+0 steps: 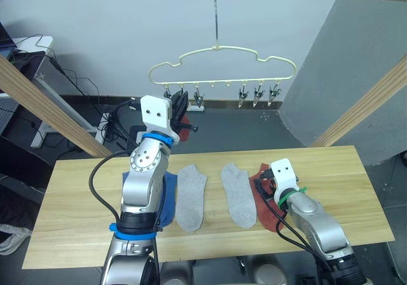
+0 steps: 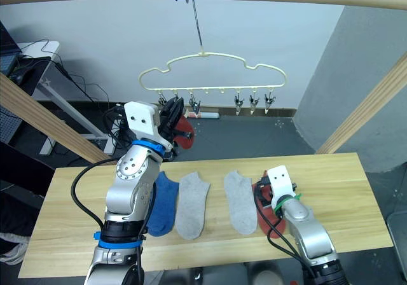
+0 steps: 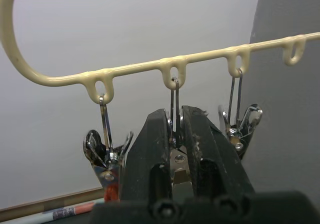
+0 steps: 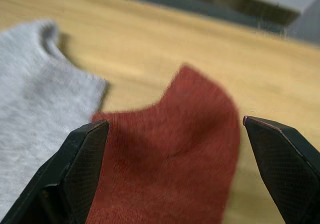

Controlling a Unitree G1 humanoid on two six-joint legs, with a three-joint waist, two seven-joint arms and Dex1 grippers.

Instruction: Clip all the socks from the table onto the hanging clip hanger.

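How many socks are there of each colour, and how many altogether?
Rust-red socks: 2, one on the table, one up at the clip hanger
Grey socks: 2, and
Blue socks: 1 that I can make out, partly behind the left arm
Total: 5 socks

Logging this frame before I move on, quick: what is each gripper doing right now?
Left gripper: shut on a metal clip of the clip hanger.
Right gripper: open, holding nothing, over the rust-red sock on the table.
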